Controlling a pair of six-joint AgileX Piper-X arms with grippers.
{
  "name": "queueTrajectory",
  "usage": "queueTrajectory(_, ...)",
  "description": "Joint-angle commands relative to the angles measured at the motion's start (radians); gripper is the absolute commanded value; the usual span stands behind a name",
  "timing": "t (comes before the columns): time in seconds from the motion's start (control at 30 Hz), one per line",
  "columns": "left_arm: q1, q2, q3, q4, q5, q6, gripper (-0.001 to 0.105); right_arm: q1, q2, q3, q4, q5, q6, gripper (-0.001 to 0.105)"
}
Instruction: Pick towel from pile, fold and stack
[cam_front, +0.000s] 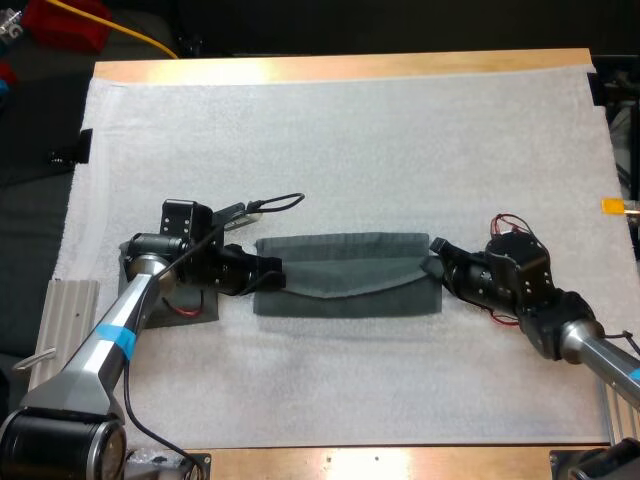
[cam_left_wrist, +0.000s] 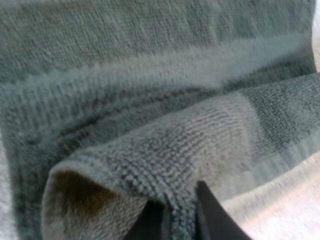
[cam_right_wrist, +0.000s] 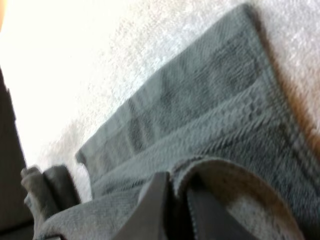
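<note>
Towel (cam_front: 345, 272) is lying folded lengthwise on the white mat (cam_front: 330, 130), spanning between both end effectors. Left end effector (cam_front: 272, 272) is clenching one short end at its doubled hem; right end effector (cam_front: 436, 258) is clenching the opposite end likewise. Risk, as judged: the upper layer is sagging midway between them, so uneven pull could skew the fold, or a thin hem pinch could slip. Behind the left end effector, another dark towel (cam_front: 203, 305) is lying mostly under the arm; stack or pile, cannot tell.
</note>
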Motion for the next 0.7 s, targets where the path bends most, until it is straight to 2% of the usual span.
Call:
queueTrajectory(0.0,0.000,-0.002,-0.005,-0.020,-0.017,-0.003,0.000,-0.004,0.010,-0.010,-0.026,-0.011,0.002,0.001)
queueTrajectory(0.17,0.000,-0.002,-0.005,-0.035,-0.043,-0.003,0.000,-0.004,0.060,-0.011,-0.077,-0.008,0.059,0.001)
queueTrajectory(0.43,0.000,-0.002,-0.005,-0.064,-0.056,-0.003,0.000,-0.004,0.065,-0.011,-0.111,0.025,0.062,0.001)
queueTrajectory(0.5,0.000,-0.002,-0.005,-0.068,-0.056,-0.003,0.003,-0.004,0.065,-0.011,-0.121,0.025,0.076,0.004)
queueTrajectory(0.6,0.000,-0.002,-0.005,-0.068,-0.042,-0.003,0.019,-0.004,0.065,-0.011,-0.140,0.025,0.086,0.019)
queueTrajectory(0.67,0.000,-0.002,-0.005,-0.070,-0.029,-0.003,0.039,-0.004,0.065,-0.011,-0.158,0.025,0.088,0.034)
